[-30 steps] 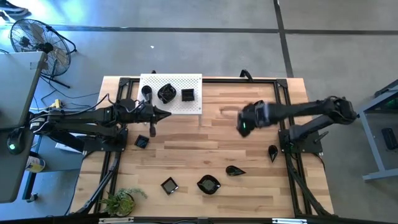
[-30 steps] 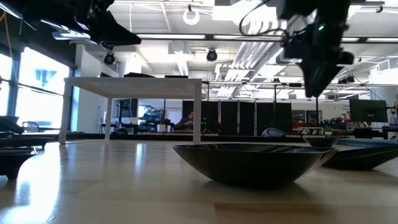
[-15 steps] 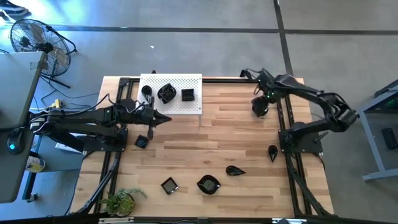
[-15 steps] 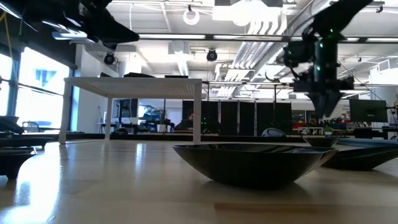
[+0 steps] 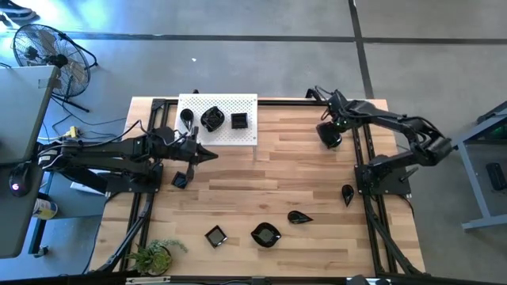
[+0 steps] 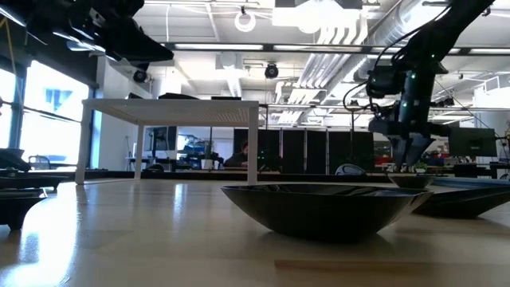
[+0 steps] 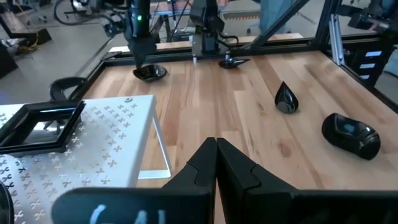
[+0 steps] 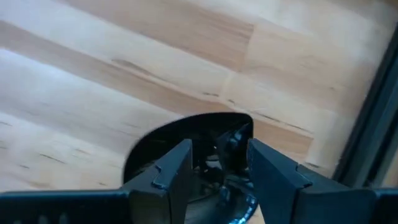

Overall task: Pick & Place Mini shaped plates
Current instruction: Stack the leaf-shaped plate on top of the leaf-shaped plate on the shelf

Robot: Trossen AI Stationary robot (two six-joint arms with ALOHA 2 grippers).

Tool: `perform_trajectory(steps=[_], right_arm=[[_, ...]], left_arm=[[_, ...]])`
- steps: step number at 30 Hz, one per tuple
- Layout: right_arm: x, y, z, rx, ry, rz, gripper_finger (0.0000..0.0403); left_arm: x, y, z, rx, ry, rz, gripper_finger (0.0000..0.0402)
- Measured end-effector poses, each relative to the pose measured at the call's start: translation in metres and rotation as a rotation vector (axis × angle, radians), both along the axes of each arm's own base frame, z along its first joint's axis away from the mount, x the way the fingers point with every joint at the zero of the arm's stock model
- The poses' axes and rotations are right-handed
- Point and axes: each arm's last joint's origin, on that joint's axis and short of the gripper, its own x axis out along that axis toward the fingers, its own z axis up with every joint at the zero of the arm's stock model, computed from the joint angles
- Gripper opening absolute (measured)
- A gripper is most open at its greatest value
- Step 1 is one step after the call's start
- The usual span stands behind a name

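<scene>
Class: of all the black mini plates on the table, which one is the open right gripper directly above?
The plate near the table's far right edge, under the right gripper. The other loose plates lie mid-table or toward the near side; three sit on the white board.

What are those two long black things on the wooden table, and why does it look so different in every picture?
They are two robot arms, filmed by four cameras: one above, one at table height, one on each wrist. Each arm ends in a two-fingered tool. The left tool is shut and holds nothing, beside a white perforated board that carries three small black plates. The right tool is open, right over a black plate at the far right of the wooden table; its wrist camera shows the plate between its fingers, not yet gripped. More little black plates lie along the near edge, like a square one and a wavy one.
</scene>
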Motion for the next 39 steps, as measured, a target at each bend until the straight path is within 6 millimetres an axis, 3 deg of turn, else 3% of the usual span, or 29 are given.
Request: perform_trajectory(steps=[6, 16, 20, 26, 32, 39], right_arm=[[0.008, 0.0, -0.003, -0.026, 0.022, 0.109, 0.0142], [0.045, -0.002, 0.041, -0.161, 0.128, 0.759, 0.0142], [0.053, 0.0, 0.03, -0.082, 0.236, 0.992, 0.0142], [0.056, -0.005, 0.009, 0.104, 0.402, 1.173, 0.0142], [0.064, -0.015, -0.007, 0.171, 0.512, 1.274, 0.0142], [0.073, -0.022, -0.019, 0.218, 0.483, 1.327, 0.0142]], left_arm=[[0.001, 0.0, 0.003, 0.027, -0.032, -0.006, 0.0], [0.001, 0.0, 0.004, 0.108, -0.046, -0.023, 0.0], [0.001, 0.0, 0.004, 0.123, -0.046, -0.027, 0.0], [0.002, 0.0, 0.004, 0.136, -0.043, -0.03, 0.0], [0.002, 0.0, 0.003, 0.157, -0.041, -0.034, 0.0], [0.002, 0.0, 0.003, 0.157, -0.04, -0.035, 0.0]])
